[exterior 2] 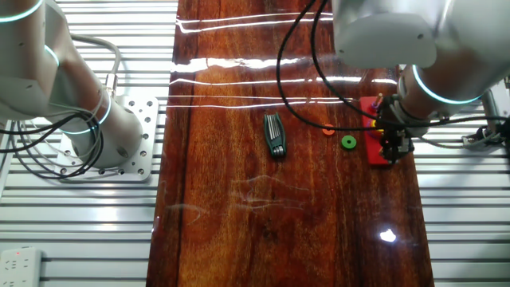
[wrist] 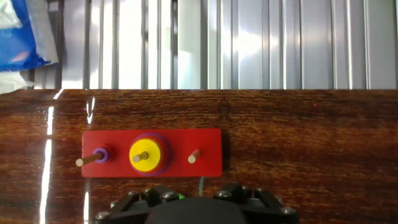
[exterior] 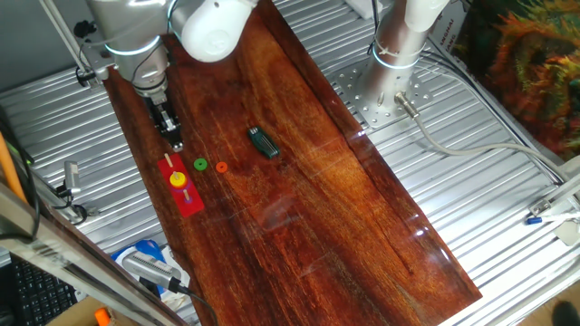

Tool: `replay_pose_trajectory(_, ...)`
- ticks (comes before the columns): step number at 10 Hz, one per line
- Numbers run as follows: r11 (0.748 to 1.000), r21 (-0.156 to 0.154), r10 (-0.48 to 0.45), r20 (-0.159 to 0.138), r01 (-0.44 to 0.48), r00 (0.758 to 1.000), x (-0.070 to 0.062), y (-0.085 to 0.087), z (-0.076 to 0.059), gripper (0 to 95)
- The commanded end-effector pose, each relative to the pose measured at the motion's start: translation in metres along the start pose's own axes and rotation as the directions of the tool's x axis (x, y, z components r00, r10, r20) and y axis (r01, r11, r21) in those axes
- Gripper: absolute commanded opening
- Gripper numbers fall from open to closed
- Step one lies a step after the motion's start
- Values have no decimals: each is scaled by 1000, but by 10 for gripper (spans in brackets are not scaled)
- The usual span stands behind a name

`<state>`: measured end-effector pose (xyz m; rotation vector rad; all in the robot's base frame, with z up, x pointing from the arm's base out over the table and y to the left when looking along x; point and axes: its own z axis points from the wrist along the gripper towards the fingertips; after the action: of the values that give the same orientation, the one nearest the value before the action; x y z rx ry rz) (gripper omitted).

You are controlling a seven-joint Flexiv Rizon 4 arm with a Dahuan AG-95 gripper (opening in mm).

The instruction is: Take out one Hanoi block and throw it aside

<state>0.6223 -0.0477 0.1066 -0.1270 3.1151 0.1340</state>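
Jaws (exterior: 172, 136) hang just above the far end of the red peg board (exterior: 189, 201), and from where I stand I cannot tell whether they are open or closed, though nothing seems held. On the board's middle peg sits the yellow disc (wrist: 148, 155). The green ring (exterior: 200, 165) already lies flat on the worktop (exterior: 344, 208) just beside the board, with the orange ring (exterior: 221, 167) next to it. Off its peg and cast aside, I'd judge; little remains.

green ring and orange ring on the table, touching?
Apart. One fixed view shows bare wood between the green ring and the orange ring; the other fixed view shows the same gap.
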Motion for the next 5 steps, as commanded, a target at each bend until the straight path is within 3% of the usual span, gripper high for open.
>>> replay_pose_trajectory(1,1000,-4,-9,-33,8,999,-2,0,0,0)
replay_pose_trajectory(3,999,38,-19,-40,20,999,-2,0,0,0)
replay_pose_trajectory(5,998,59,-35,-61,38,998,-2,-1,0,0)
